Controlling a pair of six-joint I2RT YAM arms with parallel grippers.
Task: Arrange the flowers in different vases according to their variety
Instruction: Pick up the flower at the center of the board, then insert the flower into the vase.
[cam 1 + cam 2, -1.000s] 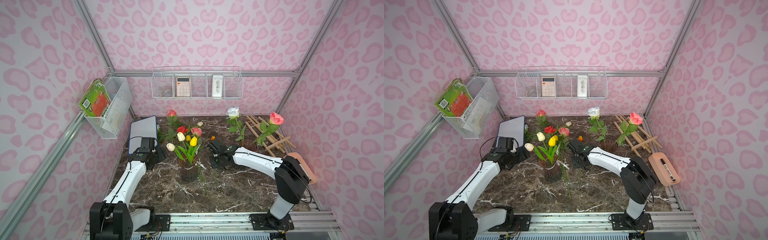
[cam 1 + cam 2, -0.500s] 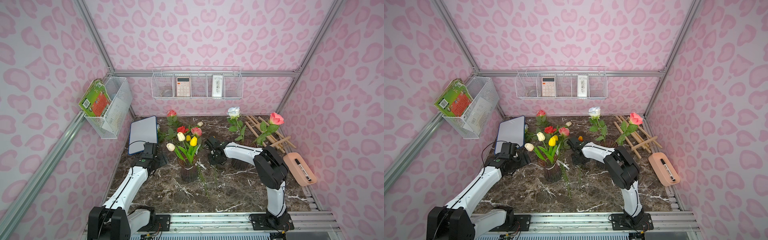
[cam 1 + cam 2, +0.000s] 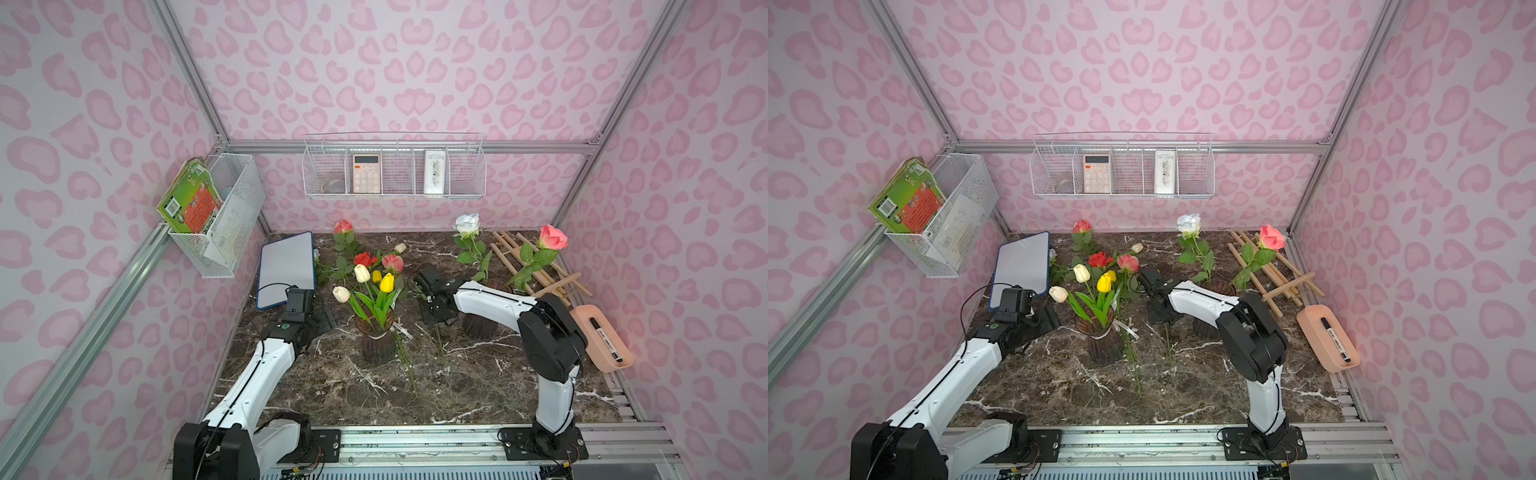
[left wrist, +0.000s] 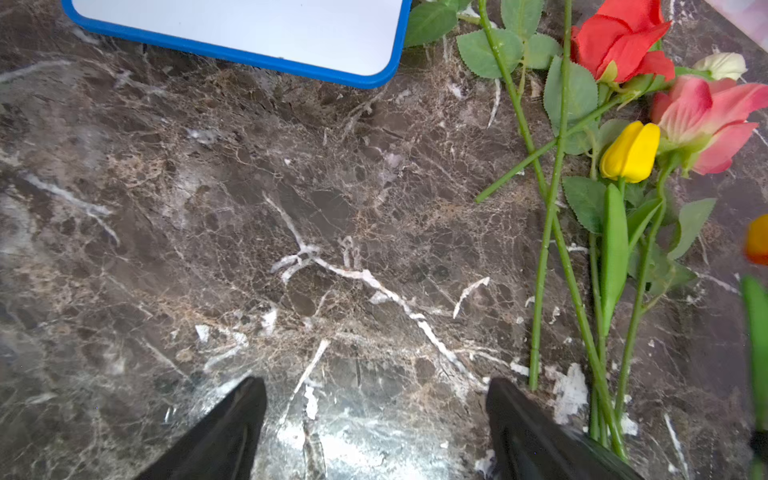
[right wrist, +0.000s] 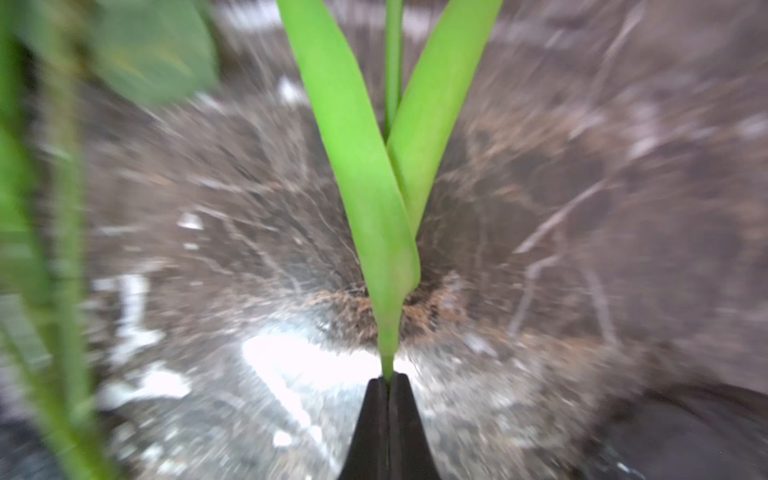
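Dark marble worktop [image 3: 332, 395] carries two ribbed vases: tulips [image 3: 386, 282] stand in the narrow-necked vase [image 3: 376, 345], roses [image 3: 467, 222] in the wider vase [image 3: 482, 328]. Between them the right end effector [image 5: 388, 380] pinches a leafy green stem [image 5: 390, 324]. Beside loose flowers [image 4: 623, 124] lying flat, the left end effector [image 4: 376, 386] hovers spread over bare marble.

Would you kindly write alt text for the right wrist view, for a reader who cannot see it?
The right hand is shut on a thin green stem with two long leaves, close up. Behind it the dark marble table is blurred, with other green stems nearby.
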